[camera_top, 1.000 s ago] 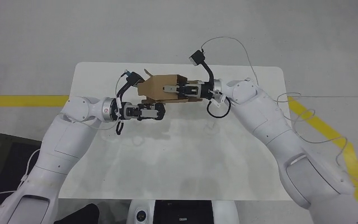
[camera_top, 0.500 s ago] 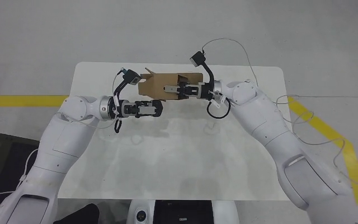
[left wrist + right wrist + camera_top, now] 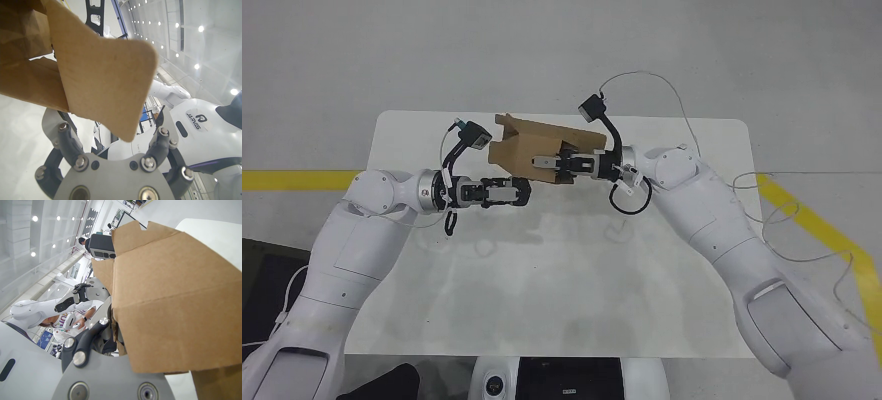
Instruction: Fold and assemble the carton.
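Observation:
The brown carton [image 3: 527, 145] is held above the far part of the white table [image 3: 642, 280], partly opened and tilted. My right gripper [image 3: 550, 160] comes in from the right and is shut on the carton's wall [image 3: 170, 294], with one finger [image 3: 106, 311] showing beside the cardboard edge. My left gripper [image 3: 520, 190] is at the carton's near left side and stands open. A loose rounded flap [image 3: 102, 81] hangs between its two fingers [image 3: 63, 123] without being pinched. The carton's inside [image 3: 20, 37] is in shadow.
The table's near half is bare white surface. Thin cables [image 3: 682, 100] loop over the far right of the table from the right arm. A yellow floor line [image 3: 292, 180] runs past the table's left side.
The right gripper has tipped and turned the carton, so its far left corner stands higher. The left gripper has shifted slightly towards the carton's lower flap.

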You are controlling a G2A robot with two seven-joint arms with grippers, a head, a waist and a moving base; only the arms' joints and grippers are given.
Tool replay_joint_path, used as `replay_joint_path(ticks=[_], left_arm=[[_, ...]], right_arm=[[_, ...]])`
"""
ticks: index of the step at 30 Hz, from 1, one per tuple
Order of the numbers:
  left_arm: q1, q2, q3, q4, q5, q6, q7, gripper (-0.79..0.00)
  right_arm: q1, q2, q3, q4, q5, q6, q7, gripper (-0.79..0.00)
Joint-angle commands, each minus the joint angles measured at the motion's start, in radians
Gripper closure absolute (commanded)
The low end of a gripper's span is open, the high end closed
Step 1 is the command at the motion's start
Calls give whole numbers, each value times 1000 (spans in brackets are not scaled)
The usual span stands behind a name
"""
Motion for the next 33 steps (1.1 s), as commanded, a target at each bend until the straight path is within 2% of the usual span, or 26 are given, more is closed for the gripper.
replay_joint_path(ticks=[1,5,14,27,33], left_arm=[[1,1,-2,0,0,1,-1,-785],[1,3,-10,-4,7,2,-2,-785],[-6,17,-55,25,39,-24,24,-785],[-39,22,-49,117,266,-148,148,-785],[-42,16,-22,124,462,-211,271,-785]], right_arm=[[1,2,12,18,-2,3,-2,0],[0,12,43,46,-1,7,13,0],[-17,52,108,59,9,67,150,0],[-117,156,215,-160,-15,167,250,0],[-164,202,271,-265,-4,195,278,0]])
